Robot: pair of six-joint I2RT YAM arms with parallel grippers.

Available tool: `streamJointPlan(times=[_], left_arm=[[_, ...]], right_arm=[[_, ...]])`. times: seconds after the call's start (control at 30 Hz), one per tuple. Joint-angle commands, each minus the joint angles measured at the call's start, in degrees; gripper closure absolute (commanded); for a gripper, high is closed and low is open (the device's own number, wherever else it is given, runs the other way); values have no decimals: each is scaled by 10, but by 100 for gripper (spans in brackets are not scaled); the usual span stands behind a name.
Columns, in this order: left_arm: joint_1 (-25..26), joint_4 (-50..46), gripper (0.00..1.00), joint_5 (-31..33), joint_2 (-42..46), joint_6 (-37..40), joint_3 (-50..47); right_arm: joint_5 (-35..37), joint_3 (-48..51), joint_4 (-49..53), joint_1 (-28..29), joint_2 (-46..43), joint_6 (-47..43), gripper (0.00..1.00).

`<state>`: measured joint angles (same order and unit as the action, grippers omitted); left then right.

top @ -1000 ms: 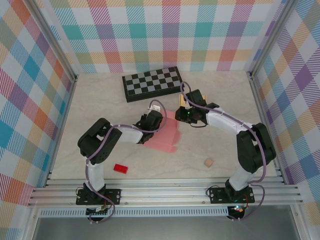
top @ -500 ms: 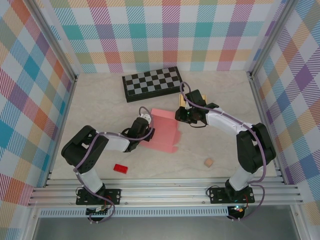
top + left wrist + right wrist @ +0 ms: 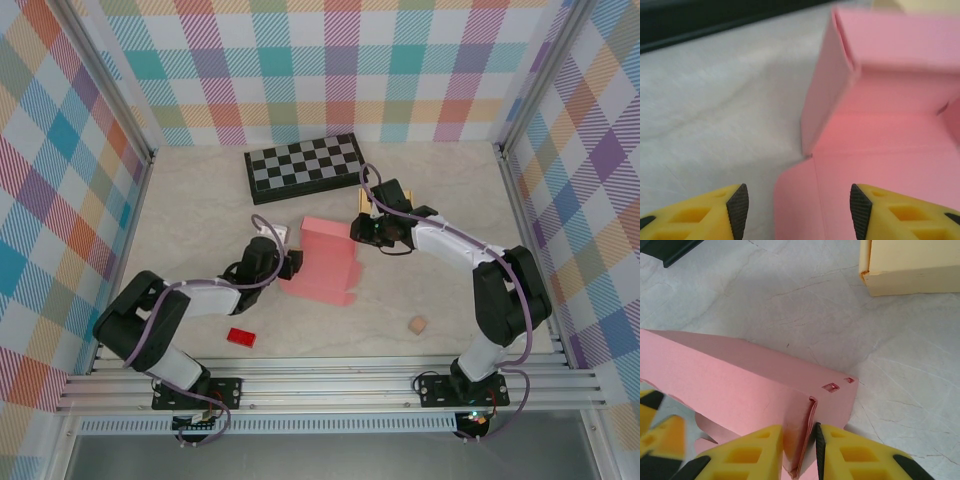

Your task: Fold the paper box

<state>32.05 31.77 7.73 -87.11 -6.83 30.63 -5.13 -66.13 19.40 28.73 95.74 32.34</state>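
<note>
The pink paper box (image 3: 327, 262) lies partly folded in the middle of the table, its far wall raised. My right gripper (image 3: 366, 229) is shut on the folded right corner of that wall (image 3: 807, 440), yellow fingers (image 3: 850, 452) pinching the doubled paper. My left gripper (image 3: 288, 264) sits at the box's left edge, open, with nothing between its pads (image 3: 737, 210). In the left wrist view the flat pink panel (image 3: 880, 190) lies just ahead, with the raised far wall (image 3: 825, 95) beyond it.
A black and white chessboard (image 3: 305, 167) lies at the back. A tan box (image 3: 910, 265) rests just behind the right gripper. A small red block (image 3: 240, 337) and a tan cube (image 3: 417, 325) sit near the front edge. Checked walls enclose the table.
My left gripper has let go of the box's left side, opened and drawn back to the left and nearer. The right gripper holds still on its corner.
</note>
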Motion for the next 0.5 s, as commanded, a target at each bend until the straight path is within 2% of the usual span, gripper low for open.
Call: streamJointPlan(times=[0.0, 0.27, 0.33, 0.47], left_arm=[[-13, 7, 45, -12, 45, -76, 12], [-24, -97, 43, -16, 70, -201, 102], [-26, -136, 43, -11, 55, -228, 135], [-35, -161, 47, -55, -4, -256, 187]], right_arm=[[18, -5, 27, 7, 8, -20, 74], [35, -3, 18, 24, 9, -52, 74], [38, -3, 17, 25, 9, -55, 74], [38, -1, 15, 27, 10, -55, 74]])
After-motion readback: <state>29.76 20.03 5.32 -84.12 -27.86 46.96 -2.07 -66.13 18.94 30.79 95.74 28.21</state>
